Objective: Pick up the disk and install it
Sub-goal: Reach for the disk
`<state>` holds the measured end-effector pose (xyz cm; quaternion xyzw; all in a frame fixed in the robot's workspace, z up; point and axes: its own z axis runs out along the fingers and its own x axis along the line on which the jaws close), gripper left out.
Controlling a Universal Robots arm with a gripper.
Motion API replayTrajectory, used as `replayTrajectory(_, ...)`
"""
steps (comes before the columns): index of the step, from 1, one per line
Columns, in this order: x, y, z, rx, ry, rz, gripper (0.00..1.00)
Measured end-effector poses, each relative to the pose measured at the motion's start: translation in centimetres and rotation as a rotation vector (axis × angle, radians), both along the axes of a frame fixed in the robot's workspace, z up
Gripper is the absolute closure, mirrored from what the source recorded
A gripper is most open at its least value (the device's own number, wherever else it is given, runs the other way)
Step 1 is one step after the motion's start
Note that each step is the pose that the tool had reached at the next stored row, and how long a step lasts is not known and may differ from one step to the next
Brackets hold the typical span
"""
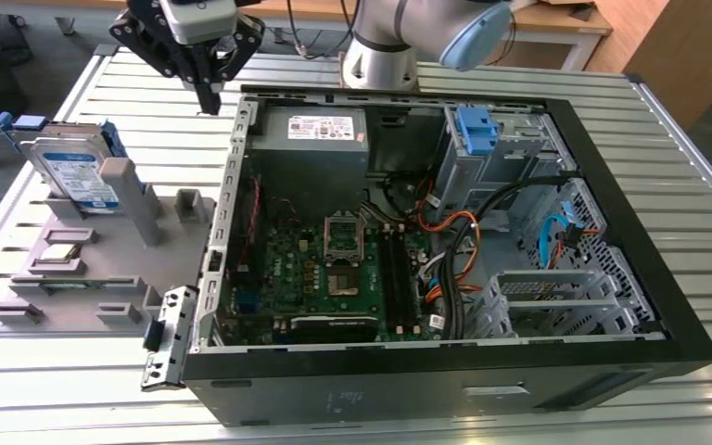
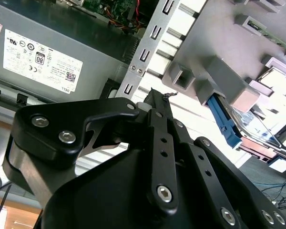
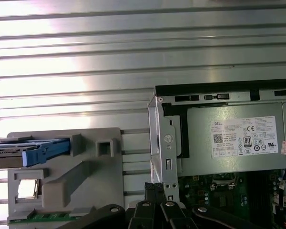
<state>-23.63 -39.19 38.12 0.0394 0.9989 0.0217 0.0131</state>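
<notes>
Underneath everything, a slatted metal table (image 1: 690,139). Across the middle and right of the exterior view, an open computer case (image 1: 393,399), laid on its side with board and cables exposed. At the exterior view's left, just beside the case, a grey holder (image 1: 121,269) with slots and posts. Inside the case near its upper left corner, a grey power supply (image 1: 319,130). At the upper left of the exterior view, the gripper (image 1: 211,97): pointing down, fingers pressed together and pinching nothing, apparently hanging over the strip of table between the holder and the case corner; same closed tips in both wrist views (image 2: 155,95) (image 3: 155,188). In the holder's upper left slot, the disk (image 1: 78,176): standing on edge, labelled face toward the camera, blue caddy around it, not yet lifted. Smaller, in the case's upper right bay, a lone blue bracket (image 1: 474,130) with no drive in it. From the gripper, the disk (image 2: 255,126) lies toward the exterior view's left and lower in the frame, near but clearly apart, nothing between them. Seen edge-on in the first wrist view, the disk (image 3: 9,150) with its thin upper edge running roughly toward the case: probably the line to straddle.
</notes>
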Motion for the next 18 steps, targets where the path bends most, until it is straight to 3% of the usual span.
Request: replayTrajectory(18, -2.09, 0.09, -0.16, 0.0001, -0.0001, 0.000, 0.89)
